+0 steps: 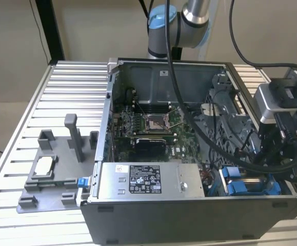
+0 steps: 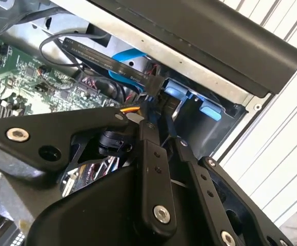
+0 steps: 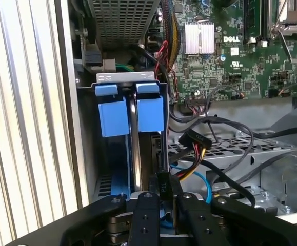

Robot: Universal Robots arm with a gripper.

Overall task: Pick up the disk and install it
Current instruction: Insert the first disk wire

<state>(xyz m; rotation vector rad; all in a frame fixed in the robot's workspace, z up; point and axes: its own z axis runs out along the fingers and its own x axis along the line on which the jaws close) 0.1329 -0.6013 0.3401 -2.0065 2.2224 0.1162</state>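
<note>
Reaching down into the open computer case (image 1: 189,212), the gripper (image 3: 166,197) is hanging over the corner of the case that lies to the exterior view's right of the grey power supply box (image 1: 143,179). The disk (image 3: 150,115) is standing on edge in that corner of the case, with its blue carrier frame showing in both wrist views. A second blue carrier (image 3: 112,113) is sitting just beside it, closer to the case's side wall. The gripper is lining up with the disk rather than with its neighbour. Its jaws are standing close together with a narrow gap between them. Whether they are clamping the disk's edge, something else or nothing, I cannot tell.

Black cables (image 3: 230,154) are looping through the case near the disk, with a bundle of yellow and red wires (image 3: 197,166) and a blue cable (image 3: 202,184) running among them. The green motherboard (image 1: 153,123) is lying across the floor of the case, further in than the power supply box.

Outside the case, on the exterior view's left of it, a grey fixture (image 1: 61,197) is resting on the slatted metal table (image 1: 61,82), and a small silver chip (image 1: 44,165) is sitting in it. The arm (image 1: 189,15) is rising behind the case's far wall.
</note>
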